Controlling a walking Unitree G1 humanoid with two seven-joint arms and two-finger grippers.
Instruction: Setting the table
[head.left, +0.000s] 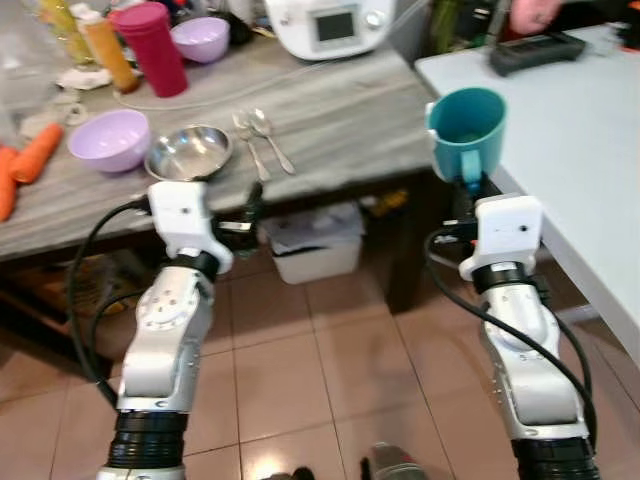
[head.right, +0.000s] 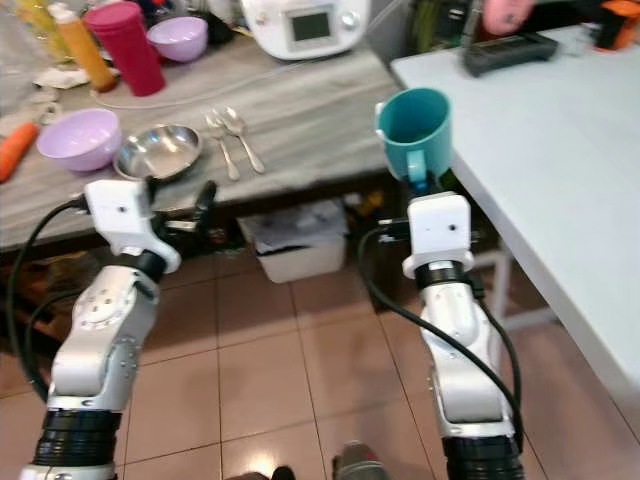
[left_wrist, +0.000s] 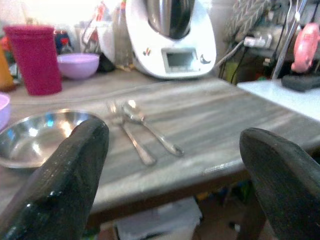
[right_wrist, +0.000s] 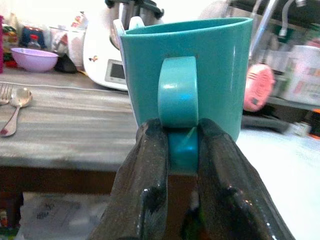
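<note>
My right gripper (head.left: 470, 186) is shut on the handle of a teal mug (head.left: 466, 125), holding it upright in the gap between the grey counter (head.left: 350, 110) and the white table (head.left: 570, 140). The right wrist view shows both fingers (right_wrist: 150, 165) clamped on the mug's handle (right_wrist: 178, 100). My left gripper (head.left: 250, 208) is open and holds nothing, level with the counter's front edge. Just beyond it lie a steel bowl (head.left: 189, 152) and a fork and spoon (head.left: 262, 140), also seen past the left fingers (left_wrist: 75, 165).
On the counter stand a purple bowl (head.left: 108, 138), a red tumbler (head.left: 150, 45), a second purple bowl (head.left: 202, 38), a white kitchen appliance (head.left: 330, 25) and carrots (head.left: 35, 152). A white bin (head.left: 315, 245) sits underneath. A pink object (head.left: 535, 12) and a black device (head.left: 535, 50) are at the white table's far end.
</note>
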